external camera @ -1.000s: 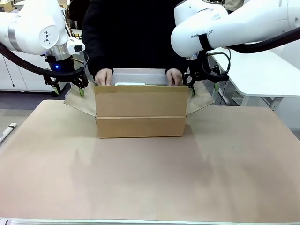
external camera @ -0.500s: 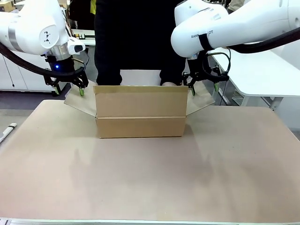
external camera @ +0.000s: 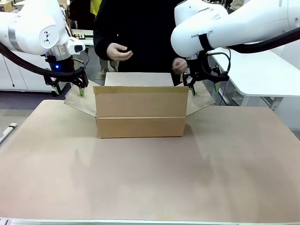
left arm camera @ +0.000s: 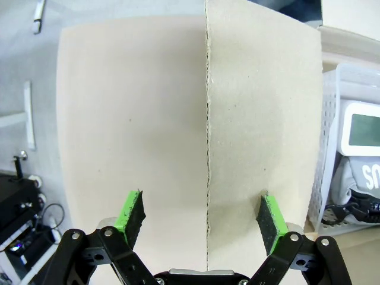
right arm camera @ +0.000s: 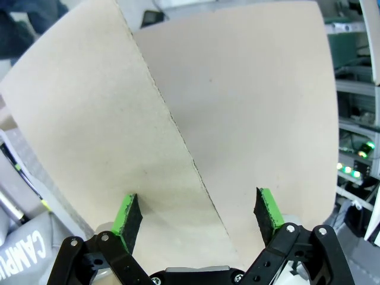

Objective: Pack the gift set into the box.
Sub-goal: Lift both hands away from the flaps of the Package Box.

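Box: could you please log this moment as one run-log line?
box: flaps open | left pincer: open over left flap | right pincer: open over right flap | person's hands: above box

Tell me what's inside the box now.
Left wrist view shows a white perforated basket in the box, holding a screened device, a grey pouch and a black item; the picture's edge cuts off the rest.

One box [external camera: 140,126] on one table [external camera: 150,178]. The box has four flaps: left flap [external camera: 79,102], right flap [external camera: 200,101], far flap [external camera: 138,78], near flap [external camera: 140,101]. Two white arms, each with one gripper: left gripper [external camera: 69,90], right gripper [external camera: 205,89]. Two green pads [left arm camera: 132,214] per gripper, four in all. One person with two hands: left-side hand [external camera: 118,51], right-side hand [external camera: 179,64]. One white basket [left arm camera: 332,119] in the left wrist view.
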Controlling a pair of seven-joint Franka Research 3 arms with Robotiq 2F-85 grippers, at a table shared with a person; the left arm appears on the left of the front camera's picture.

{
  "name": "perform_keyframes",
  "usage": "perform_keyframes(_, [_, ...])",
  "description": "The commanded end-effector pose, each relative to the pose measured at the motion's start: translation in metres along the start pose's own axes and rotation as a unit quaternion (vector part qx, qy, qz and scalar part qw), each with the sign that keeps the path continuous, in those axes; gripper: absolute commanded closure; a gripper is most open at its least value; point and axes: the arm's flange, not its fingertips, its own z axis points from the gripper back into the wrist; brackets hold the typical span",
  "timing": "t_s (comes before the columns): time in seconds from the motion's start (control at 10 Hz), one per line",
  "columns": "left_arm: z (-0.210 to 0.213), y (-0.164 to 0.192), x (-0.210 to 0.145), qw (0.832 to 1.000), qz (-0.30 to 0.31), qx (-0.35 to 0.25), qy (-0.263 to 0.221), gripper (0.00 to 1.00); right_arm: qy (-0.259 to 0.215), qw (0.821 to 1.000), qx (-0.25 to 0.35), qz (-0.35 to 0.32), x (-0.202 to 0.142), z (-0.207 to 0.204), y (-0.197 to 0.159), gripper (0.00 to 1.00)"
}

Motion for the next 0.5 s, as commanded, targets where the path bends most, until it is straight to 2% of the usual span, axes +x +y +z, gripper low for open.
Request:
perform_keyframes(0.0, [0.0021, -0.0002, -0.0006, 1.0, 0.006, 0.01, 0.0, 0.0, -0.003, 1.0, -0.006, 0.005, 0.0011, 0.0014, -0.0018, 0.0])
perform_keyframes(0.4, [0.0021, -0.0002, -0.0006, 1.0, 0.006, 0.01, 0.0, 0.0, -0.003, 1.0, -0.006, 0.005, 0.0011, 0.0014, -0.0018, 0.0])
